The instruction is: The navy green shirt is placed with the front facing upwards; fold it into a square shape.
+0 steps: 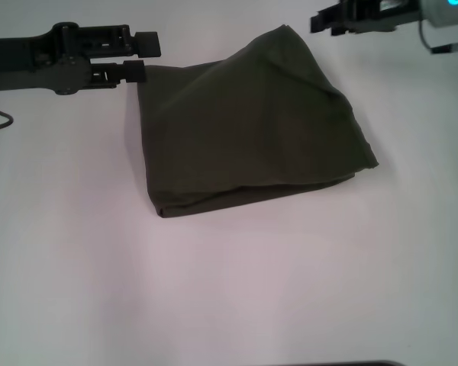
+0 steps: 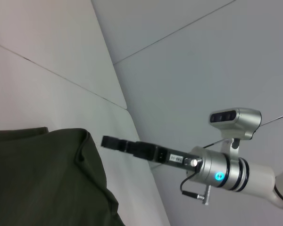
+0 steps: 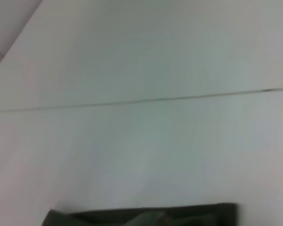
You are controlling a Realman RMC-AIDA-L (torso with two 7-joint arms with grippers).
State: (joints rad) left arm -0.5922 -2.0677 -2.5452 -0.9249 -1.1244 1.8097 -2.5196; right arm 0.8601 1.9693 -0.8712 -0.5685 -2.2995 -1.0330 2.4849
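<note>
Your navy green shirt (image 1: 252, 130) lay folded on the white table (image 1: 237, 290), a dark olive bundle roughly four-sided, with its plain fabric upward and no lettering or label showing. Its near edge formed a thick folded hem running from the near-left corner toward the right, and the far edge rose to a peak near the middle of the table's far side. You had the left gripper (image 1: 141, 58) at the bundle's far-left corner, arm stretched in from the left; the lower finger hovered well above the cloth edge and the upper finger stood apart above it, so the jaws looked parted, with a visible gap, and nothing was clearly pinched between them. You had the right gripper (image 1: 324, 21) well up at the far right, clear of the cloth; whether it was released or clenched I cannot tell. In the left wrist view the right gripper (image 2: 114, 142) hovered just beside the shirt (image 2: 42, 183), not touching it. The right wrist view caught only a strip of the shirt (image 3: 146, 216) against the pale surface.
</note>
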